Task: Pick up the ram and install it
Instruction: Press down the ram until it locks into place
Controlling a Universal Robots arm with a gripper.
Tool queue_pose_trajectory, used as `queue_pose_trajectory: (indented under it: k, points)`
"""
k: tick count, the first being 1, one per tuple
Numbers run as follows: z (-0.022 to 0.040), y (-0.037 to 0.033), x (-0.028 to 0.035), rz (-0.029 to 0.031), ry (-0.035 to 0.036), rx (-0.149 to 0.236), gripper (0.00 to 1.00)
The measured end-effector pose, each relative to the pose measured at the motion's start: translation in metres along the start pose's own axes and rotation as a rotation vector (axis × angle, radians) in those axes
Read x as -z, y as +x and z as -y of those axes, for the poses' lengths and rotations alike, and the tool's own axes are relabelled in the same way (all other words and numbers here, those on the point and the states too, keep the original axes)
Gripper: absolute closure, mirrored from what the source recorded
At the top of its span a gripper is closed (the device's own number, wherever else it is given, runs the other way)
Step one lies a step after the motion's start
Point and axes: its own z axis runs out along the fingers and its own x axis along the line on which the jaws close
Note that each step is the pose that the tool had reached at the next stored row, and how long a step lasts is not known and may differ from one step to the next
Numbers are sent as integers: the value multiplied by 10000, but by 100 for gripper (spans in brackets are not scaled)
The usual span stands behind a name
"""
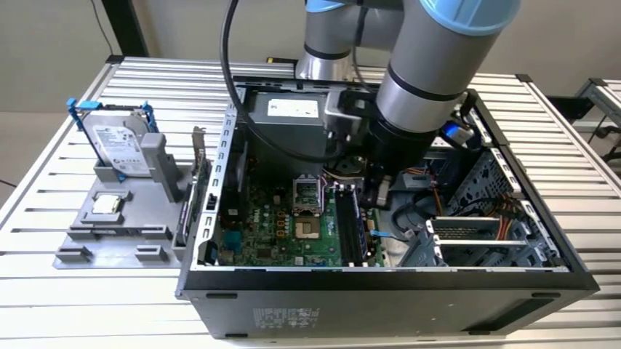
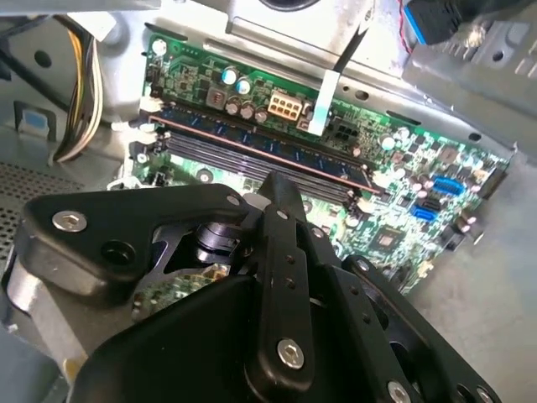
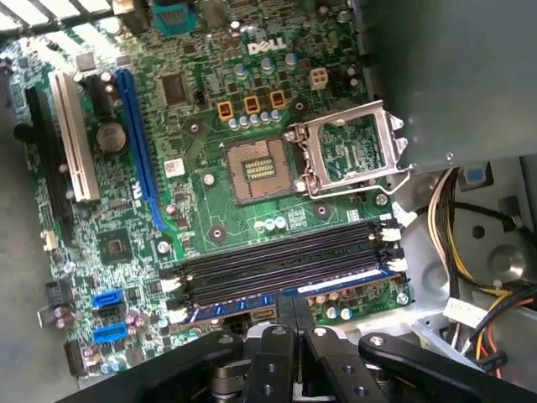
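The big grey arm (image 1: 427, 73) is cut off at the top of the exterior view, and it hides at most a bit of the right edge of the green board (image 1: 281, 225) inside the computer case (image 1: 388, 283). In both wrist views the black gripper (image 3: 294, 319) runs off the picture's edge, covering part of the ram (image 3: 336, 284) and its slots (image 3: 285, 264). The fingers are closed.
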Motion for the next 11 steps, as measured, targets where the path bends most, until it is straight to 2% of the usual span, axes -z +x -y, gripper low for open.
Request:
queue_pose_trajectory:
  k: [11]
  points:
    - [15, -3, 0, -68, -30, 1189, 100]
